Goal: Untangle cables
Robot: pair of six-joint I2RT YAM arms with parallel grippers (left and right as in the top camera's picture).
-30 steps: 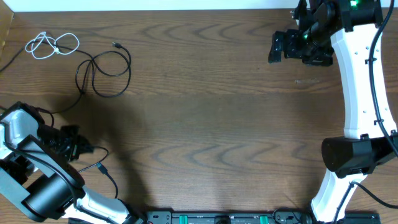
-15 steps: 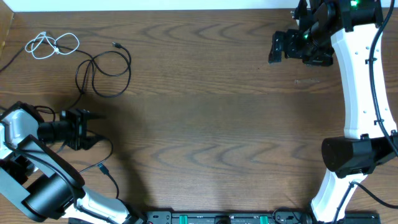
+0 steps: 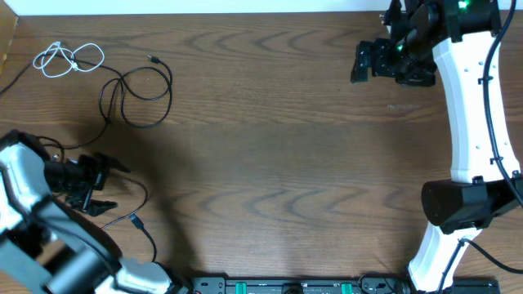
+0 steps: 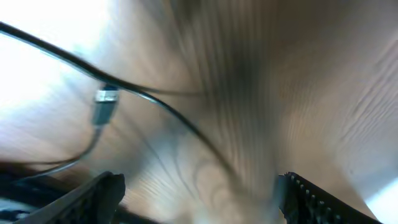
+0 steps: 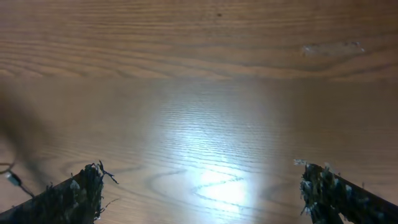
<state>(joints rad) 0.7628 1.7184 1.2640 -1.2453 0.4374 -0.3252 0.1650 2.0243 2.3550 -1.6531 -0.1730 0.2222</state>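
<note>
A short white cable (image 3: 69,59) lies coiled at the table's far left corner. Beside it a black cable (image 3: 139,94) forms a loose loop, its plug pointing away. A second black cable (image 3: 135,219) trails near the front left, just past my left gripper (image 3: 117,186), which stands open and apart from it. The blurred left wrist view shows this black cable (image 4: 168,109) and its metal plug (image 4: 104,106) ahead of the open left gripper (image 4: 199,193), nothing between the fingers. My right gripper (image 3: 357,64) hovers open at the far right; the right gripper (image 5: 202,193) frames only bare wood.
The wooden table (image 3: 278,155) stretches between the two arms. Thicker black arm cables run by the left arm base (image 3: 49,151) and along the white right arm (image 3: 470,106). A rail of equipment (image 3: 286,286) lines the front edge.
My left gripper has opened and let go of the near black cable, rising a little. The right arm has stayed put.
</note>
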